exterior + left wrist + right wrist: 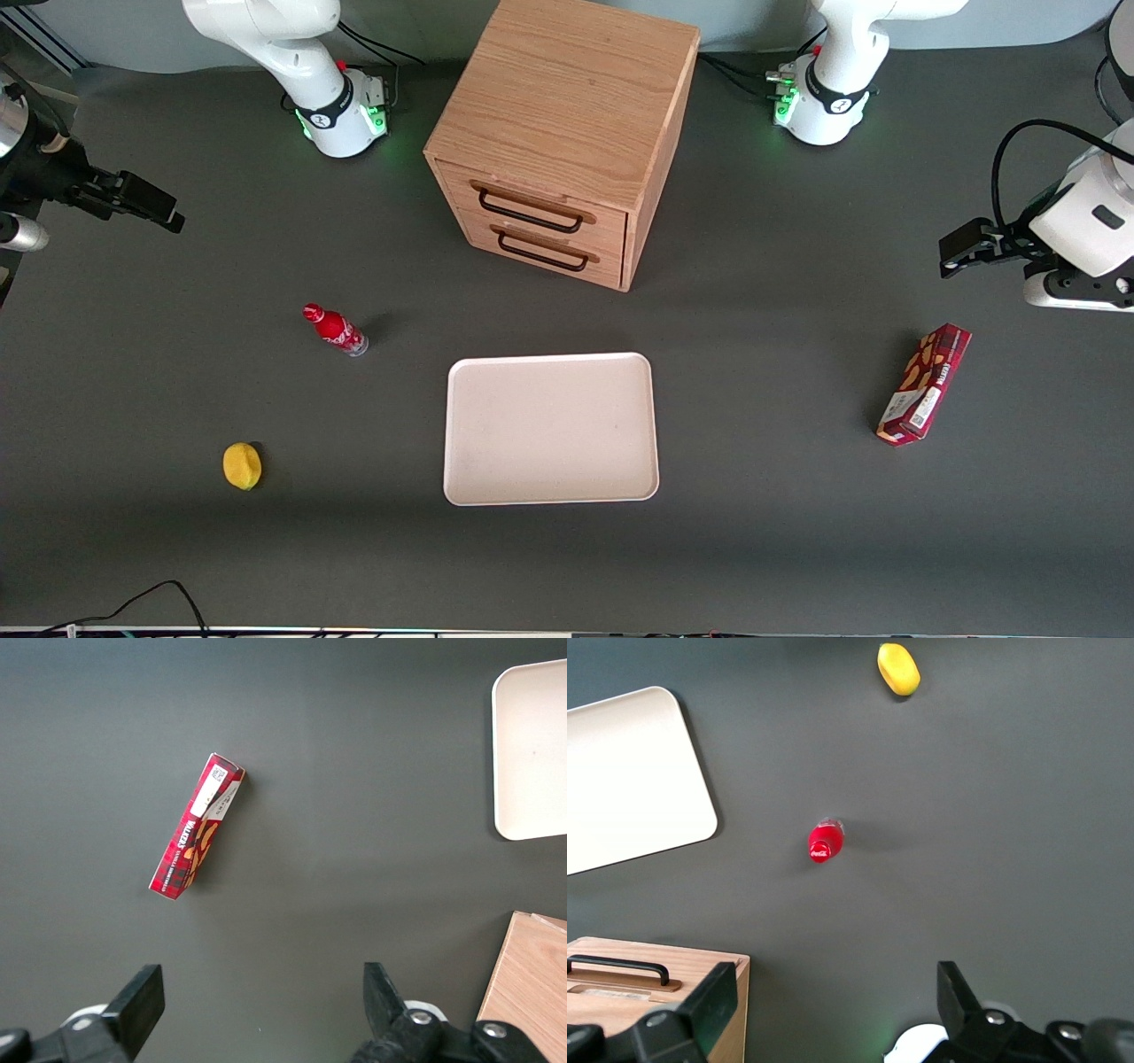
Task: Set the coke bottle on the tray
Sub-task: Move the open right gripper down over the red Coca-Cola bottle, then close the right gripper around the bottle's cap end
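The coke bottle (337, 330) stands on the grey table, with a red cap, red label and clear base; it also shows in the right wrist view (825, 841). The cream-white tray (549, 429) lies flat and bare, beside the bottle and a little nearer to the front camera; it also shows in the right wrist view (629, 780). My gripper (168, 215) hangs high above the table at the working arm's end, farther from the front camera than the bottle and well apart from it. In the right wrist view the gripper (835, 1001) is open and holds nothing.
A wooden two-drawer cabinet (558, 133) stands farther from the front camera than the tray. A yellow lemon (242, 465) lies nearer to the front camera than the bottle. A dark red snack box (924, 383) lies toward the parked arm's end.
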`<state>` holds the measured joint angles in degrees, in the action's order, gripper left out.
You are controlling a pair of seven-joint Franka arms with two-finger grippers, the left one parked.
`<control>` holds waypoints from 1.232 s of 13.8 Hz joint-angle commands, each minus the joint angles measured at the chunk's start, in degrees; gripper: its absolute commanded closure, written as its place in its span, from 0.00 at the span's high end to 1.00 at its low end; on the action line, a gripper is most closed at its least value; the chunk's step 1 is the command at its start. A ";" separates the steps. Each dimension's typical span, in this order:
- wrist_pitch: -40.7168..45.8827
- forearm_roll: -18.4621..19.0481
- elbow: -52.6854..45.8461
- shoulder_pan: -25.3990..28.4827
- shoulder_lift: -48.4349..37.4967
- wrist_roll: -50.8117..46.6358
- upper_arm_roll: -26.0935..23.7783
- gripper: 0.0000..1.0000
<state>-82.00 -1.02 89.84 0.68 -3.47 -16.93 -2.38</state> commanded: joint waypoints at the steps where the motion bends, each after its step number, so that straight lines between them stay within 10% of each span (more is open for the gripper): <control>1: 2.97 -0.83 -2.21 0.46 0.58 -0.55 0.54 1.00; 6: 2.12 -1.44 2.42 0.98 1.28 -0.29 -0.78 1.00; 17: -45.42 -1.36 37.77 1.52 6.28 -1.61 -3.33 1.00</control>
<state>-123.43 -1.68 124.92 1.93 2.69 -17.34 -5.66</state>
